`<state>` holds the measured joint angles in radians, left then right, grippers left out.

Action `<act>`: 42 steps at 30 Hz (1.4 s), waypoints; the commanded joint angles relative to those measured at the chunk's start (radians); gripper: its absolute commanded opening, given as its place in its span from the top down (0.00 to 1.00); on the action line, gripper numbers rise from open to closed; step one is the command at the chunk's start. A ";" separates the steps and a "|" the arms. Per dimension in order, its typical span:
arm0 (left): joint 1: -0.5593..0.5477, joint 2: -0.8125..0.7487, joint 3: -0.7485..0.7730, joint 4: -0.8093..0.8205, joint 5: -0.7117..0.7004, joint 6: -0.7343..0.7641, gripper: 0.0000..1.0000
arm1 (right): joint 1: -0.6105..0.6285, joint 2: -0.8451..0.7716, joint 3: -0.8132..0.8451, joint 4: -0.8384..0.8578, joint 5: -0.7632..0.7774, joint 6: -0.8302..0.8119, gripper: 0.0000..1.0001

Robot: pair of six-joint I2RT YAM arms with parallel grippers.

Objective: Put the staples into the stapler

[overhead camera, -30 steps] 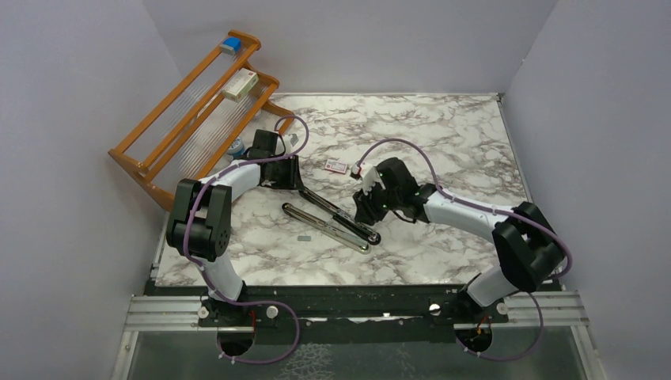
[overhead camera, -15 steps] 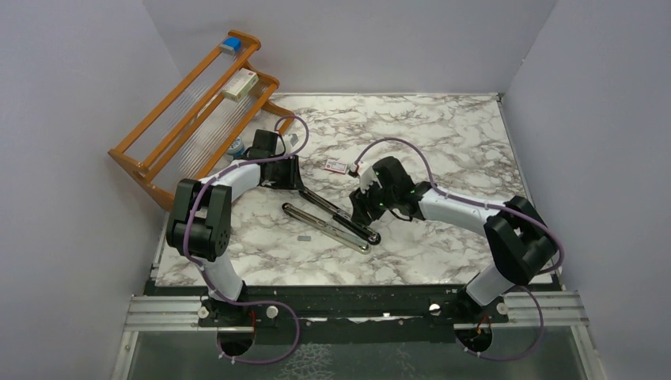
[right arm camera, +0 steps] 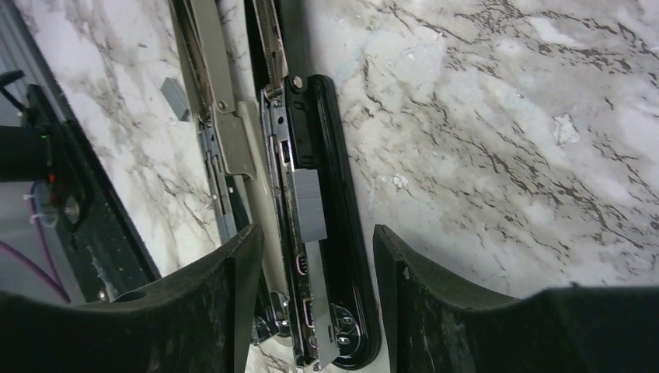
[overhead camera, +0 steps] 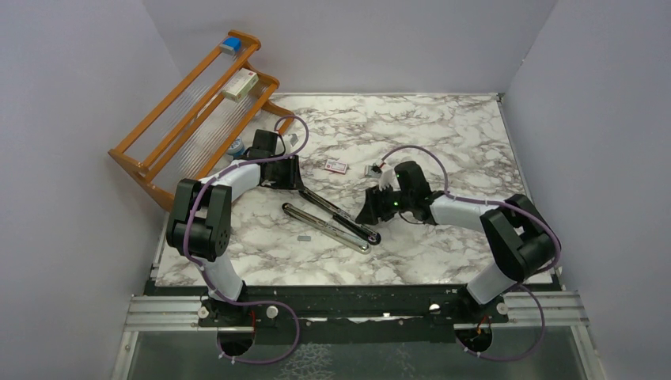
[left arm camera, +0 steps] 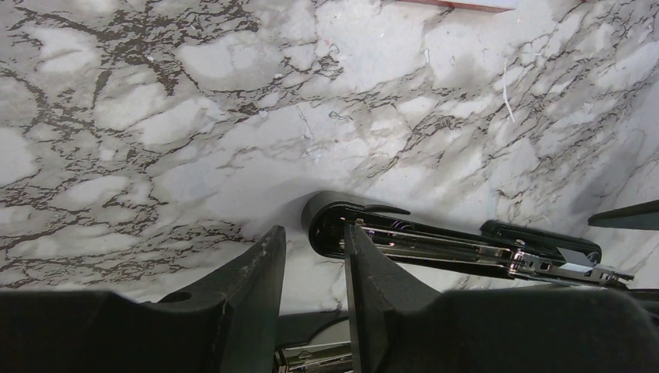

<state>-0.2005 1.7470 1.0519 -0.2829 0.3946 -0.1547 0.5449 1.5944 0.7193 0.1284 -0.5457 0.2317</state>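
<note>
Right gripper (right arm camera: 319, 233): fingers apart and empty, hovering low over the front end of the stapler (overhead camera: 340, 220), one finger either side of it, no contact seen.

Left gripper (left arm camera: 312, 231): at the rounded free end of the black stapler's opened cover, fingers partly apart. The gap at the tips shows the cover's rounded end, with the marble table (overhead camera: 443, 134) around it. Whether anything is clamped deeper in cannot be told.

Staplers: two lie opened out flat near table centre, running from 10 o'clock to 4 o'clock in the overhead view, with the black one on the far side and the silver-beige one beside it.

Staples: one staple strip (right arm camera: 308, 206) sits in the channel of the black stapler, short of its front end. A second strip (overhead camera: 303, 236) lies loose on the table at 7 o'clock of the stapler. The red-and-white packet (overhead camera: 336, 165) lies at 12 o'clock, apart from it.

Handling assessment:
- The strip is judged light, smooth and brittle, and likely to snap if bent or pinched hard. Grip it across the long sides at mid-length, or nudge it along the channel.
- The stapler is judged rigid, hinged and sprung. Steady it at the hinge and press the arm near its front to close it.

Loading appears nearly done; closing is not yet done.
</note>
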 commanded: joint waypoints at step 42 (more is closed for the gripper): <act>0.002 0.021 0.003 -0.035 -0.056 0.029 0.61 | -0.049 0.105 -0.042 0.163 -0.163 0.097 0.59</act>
<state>-0.2005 1.7470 1.0519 -0.2832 0.3840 -0.1516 0.5037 1.6905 0.6910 0.2615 -0.6876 0.3244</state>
